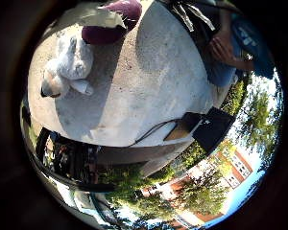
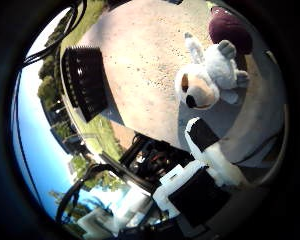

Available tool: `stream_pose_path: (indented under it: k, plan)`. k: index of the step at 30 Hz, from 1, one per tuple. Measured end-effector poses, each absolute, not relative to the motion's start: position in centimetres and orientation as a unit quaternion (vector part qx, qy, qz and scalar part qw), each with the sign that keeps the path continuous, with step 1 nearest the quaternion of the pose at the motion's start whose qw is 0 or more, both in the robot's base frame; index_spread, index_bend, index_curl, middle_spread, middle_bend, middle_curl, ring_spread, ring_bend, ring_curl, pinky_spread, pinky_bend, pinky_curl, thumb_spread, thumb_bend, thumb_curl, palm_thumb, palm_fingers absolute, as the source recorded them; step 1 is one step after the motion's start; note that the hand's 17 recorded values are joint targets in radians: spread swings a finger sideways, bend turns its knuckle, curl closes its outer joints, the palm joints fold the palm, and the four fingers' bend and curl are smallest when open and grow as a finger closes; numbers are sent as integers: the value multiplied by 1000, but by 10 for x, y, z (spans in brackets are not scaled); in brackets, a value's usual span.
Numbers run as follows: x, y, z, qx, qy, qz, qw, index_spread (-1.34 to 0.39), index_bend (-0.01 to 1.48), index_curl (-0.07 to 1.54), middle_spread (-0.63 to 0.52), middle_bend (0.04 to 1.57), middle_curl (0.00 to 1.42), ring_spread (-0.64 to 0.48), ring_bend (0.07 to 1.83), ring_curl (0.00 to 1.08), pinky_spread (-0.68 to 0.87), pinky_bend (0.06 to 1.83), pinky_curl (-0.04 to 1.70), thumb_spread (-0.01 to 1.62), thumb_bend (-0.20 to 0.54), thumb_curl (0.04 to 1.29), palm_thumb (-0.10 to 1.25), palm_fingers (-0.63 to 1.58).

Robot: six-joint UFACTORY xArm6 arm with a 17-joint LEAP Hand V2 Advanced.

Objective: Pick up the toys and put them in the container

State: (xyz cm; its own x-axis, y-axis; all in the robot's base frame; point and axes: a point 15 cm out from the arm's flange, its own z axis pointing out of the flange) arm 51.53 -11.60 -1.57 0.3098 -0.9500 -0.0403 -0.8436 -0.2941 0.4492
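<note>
A white plush bear (image 2: 210, 75) lies on a round grey stone table (image 2: 140, 50). It also shows in the right little finger side palm view (image 1: 69, 62). A dark maroon rounded thing (image 2: 230, 28) lies right beside the bear, also seen in the little finger side view (image 1: 113, 23). My right hand (image 2: 212, 160) hovers above the table, close to the bear. Its white and black fingers (image 2: 202, 135) reach out relaxed toward the bear and hold nothing. A black slatted crate-like thing (image 2: 85, 80) stands at the table's edge.
A person sits at the far side of the table with a hand resting on their lap, away from the toys. A black flat thing with a tan box (image 1: 204, 126) sits at the table's rim. Trees and buildings surround the yard.
</note>
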Motion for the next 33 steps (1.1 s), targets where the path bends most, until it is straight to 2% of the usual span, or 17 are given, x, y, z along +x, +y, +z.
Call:
stream_pose_path:
  k: [8,13,16,19,20,22,24,26,29,33]
  plan:
    - [497,-101,-60,799,-538,-170,208,-389,174,277,49,171,307,270,366,308,461,667,245,1121,-28,405,678,31]
    - [487,-98,-74,801,-525,-177,227,-317,182,280,40,183,314,265,364,309,463,653,234,1112,-31,395,674,94]
    - [484,-91,-81,803,-517,-178,236,-211,185,289,30,205,327,255,409,316,470,637,215,1106,-26,393,682,253]
    - [482,-92,-86,805,-510,-173,251,-192,175,291,-18,292,364,228,558,354,481,647,198,1096,-22,394,705,541]
    - [482,-93,-86,805,-507,-170,256,-231,144,276,-53,384,401,197,654,380,461,691,200,1087,-19,398,725,721]
    - [481,-95,-87,806,-504,-169,260,-278,76,233,-76,517,462,176,838,443,447,784,230,1080,-21,407,739,930]
    - [481,-94,-86,807,-501,-168,263,-345,84,184,-113,650,540,124,1049,532,432,891,275,1073,-17,421,765,994]
    - [485,-91,-83,809,-499,-164,262,-415,179,174,-155,732,615,74,1161,609,412,1011,337,1066,-17,435,788,1005]
    - [490,-95,-73,810,-504,-158,255,-529,270,163,-207,831,717,14,1223,679,364,1229,435,1054,-1,473,862,1073]
    - [493,-106,-49,801,-527,-155,238,-652,389,166,-241,947,830,-44,1254,734,303,1390,529,1066,47,543,1000,1062]
